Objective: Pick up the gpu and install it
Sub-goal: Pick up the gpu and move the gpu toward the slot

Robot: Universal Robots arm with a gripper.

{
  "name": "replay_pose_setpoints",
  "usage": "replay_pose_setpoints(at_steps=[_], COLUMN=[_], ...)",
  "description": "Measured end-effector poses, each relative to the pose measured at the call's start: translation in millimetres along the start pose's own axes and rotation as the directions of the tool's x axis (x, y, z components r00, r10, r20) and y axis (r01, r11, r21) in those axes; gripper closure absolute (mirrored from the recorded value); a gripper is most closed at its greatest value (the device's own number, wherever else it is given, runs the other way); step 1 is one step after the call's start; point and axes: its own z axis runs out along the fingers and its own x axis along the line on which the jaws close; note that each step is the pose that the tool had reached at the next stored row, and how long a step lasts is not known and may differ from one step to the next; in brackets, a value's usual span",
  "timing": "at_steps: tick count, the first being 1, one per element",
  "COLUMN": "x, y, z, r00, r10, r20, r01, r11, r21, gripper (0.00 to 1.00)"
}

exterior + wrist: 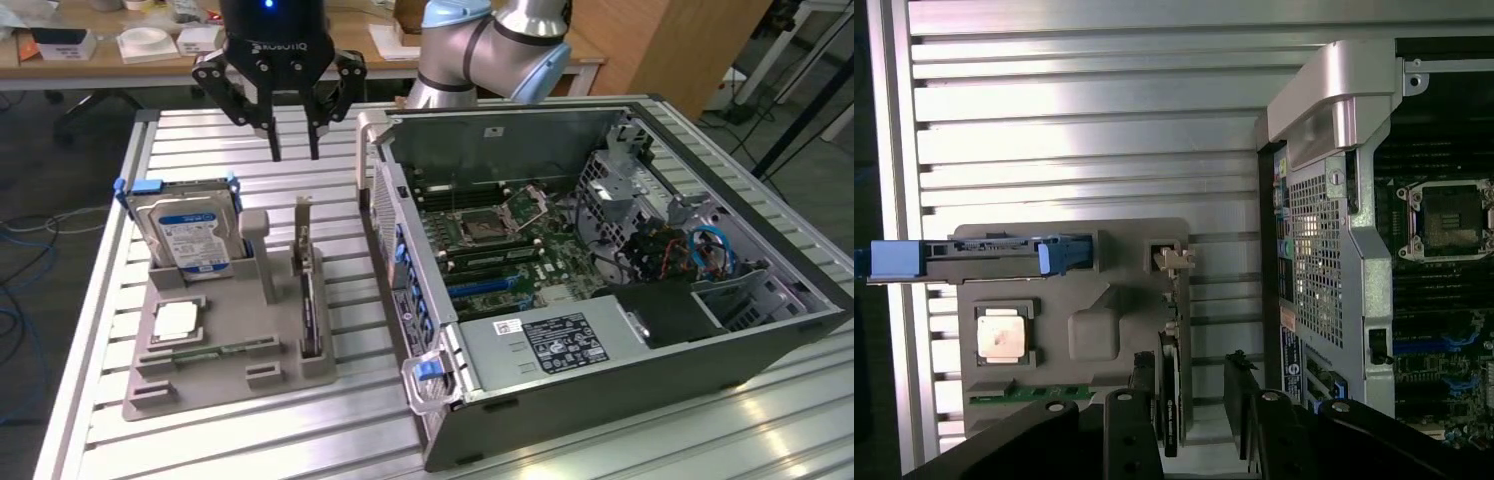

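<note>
gripper [295, 150] hangs over the counter [187, 140] above the far end of the grey holder tray [200, 395], pointing straight down. fingers [274, 135] part open, nothing between them, nothing touched.

gpu [310, 310] sits in the tray, stood on its long edge in a narrow slot, silver bracket [302, 225] rising at the end nearest the gripper. judged reason: the upright pose leaves the top edge free for a pinch from above. in the wrist view the card runs edge-on between the two fingers, so the open gap looks lined up across its thickness. height above the card cannot be told.

hard drive [194, 235] stands upright in its own cradle beside the gpu, apart from it. cpu chip [176, 322] lies flat and ram stick [214, 351] stands on its long edge in recesses nearer the camera. each part has its own pocket, likely to keep positions fixed.

computer case [507, 125] lies on its side just beside the tray, side panel off, motherboard [507, 250] facing up, probably so a card can go in from above.

hard to make out: gpu shows as a thin dark strip, faces unreadable. in the wrist view its near end shows between the fingers. which board slot is meant cannot be told. arm is cut off at the frame top.
</note>
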Motion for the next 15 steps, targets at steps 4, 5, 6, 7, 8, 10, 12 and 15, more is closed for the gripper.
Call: replay_pose_setpoints(at_steps=[4, 5, 6, 7, 8, 10, 12, 15], x=[0.0, 0.0, 0.0, 0.0, 0.0, 0.0, 0.1, 0.2], y=[0.0, 0.0, 0.0, 0.0, -0.1, -0.1, -0.2, -0.3], z=[0.0, 0.0, 0.2, 0.6, 1.1, 2.3, 4.1, 6.7], r00=[1.0, 1.0, 1.0, 1.0, 1.0, 1.0, 1.0, 1.0], r10=[0.0, 0.0, 0.0, 0.0, 0.0, 0.0, 0.0, 0.0], r20=[0.0, 0.0, -0.0001, 0.0, 0.0, 0.0001, 0.0002, 0.0003], r01=[0.0, 0.0, 0.0, 0.0, 0.0, 0.0, 0.0, 0.0], r11=[1.0, 1.0, 1.0, 1.0, 1.0, 1.0, 1.0, 1.0], r21=[0.0001, 0.0002, 0.0002, 0.0003, 0.0006, 0.0017, 0.0029, 0.0039], gripper=[0.59, 0.59, 0.59, 0.59, 0.59, 0.59, 0.59, 0.59])
